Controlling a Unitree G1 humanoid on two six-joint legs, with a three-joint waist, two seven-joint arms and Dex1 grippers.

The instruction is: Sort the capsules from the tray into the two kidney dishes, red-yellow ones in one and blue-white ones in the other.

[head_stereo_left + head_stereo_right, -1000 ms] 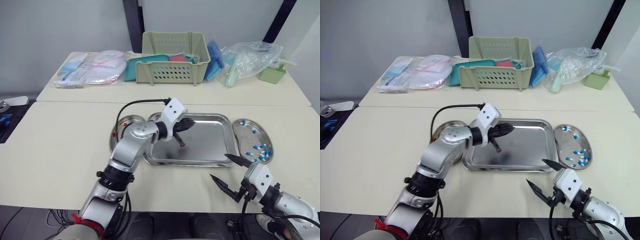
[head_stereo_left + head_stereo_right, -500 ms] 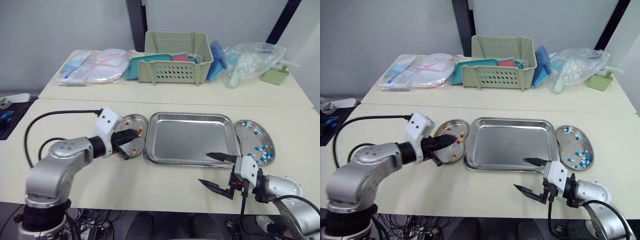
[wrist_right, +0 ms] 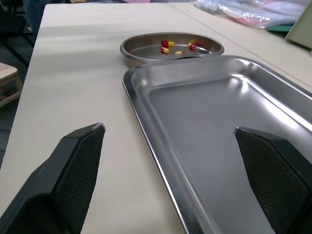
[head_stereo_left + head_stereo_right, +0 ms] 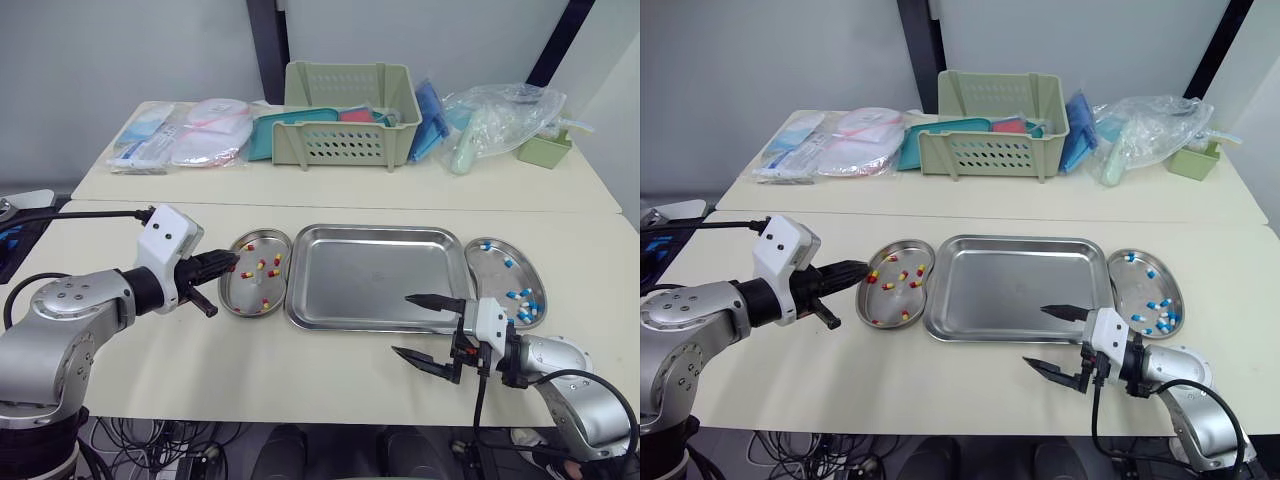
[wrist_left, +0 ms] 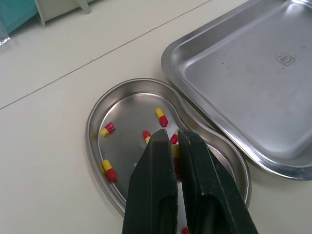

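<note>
The steel tray [image 4: 370, 290] lies mid-table with no capsules in it. On its left, a kidney dish [image 4: 255, 287] holds several red-yellow capsules [image 5: 162, 117]. Another kidney dish [image 4: 505, 293] on the tray's right holds several blue-white capsules [image 4: 524, 296]. My left gripper [image 4: 232, 262] is shut with nothing in it, its tips at the left dish's outer rim; the left wrist view has it [image 5: 174, 132] just above that dish [image 5: 92, 122]. My right gripper [image 4: 405, 325] is open and holds nothing, low over the tray's front right edge [image 3: 146, 141].
A second table behind carries a green basket [image 4: 350, 115], flat packets [image 4: 185, 140], a clear plastic bag [image 4: 500, 115] and a small green box [image 4: 545, 148]. Bare tabletop [image 4: 300, 370] lies in front of the tray and dishes.
My left arm has swung from over the tray to the left dish, then drawn back to its outer rim. My right gripper has risen toward the tray's front edge, still open.
</note>
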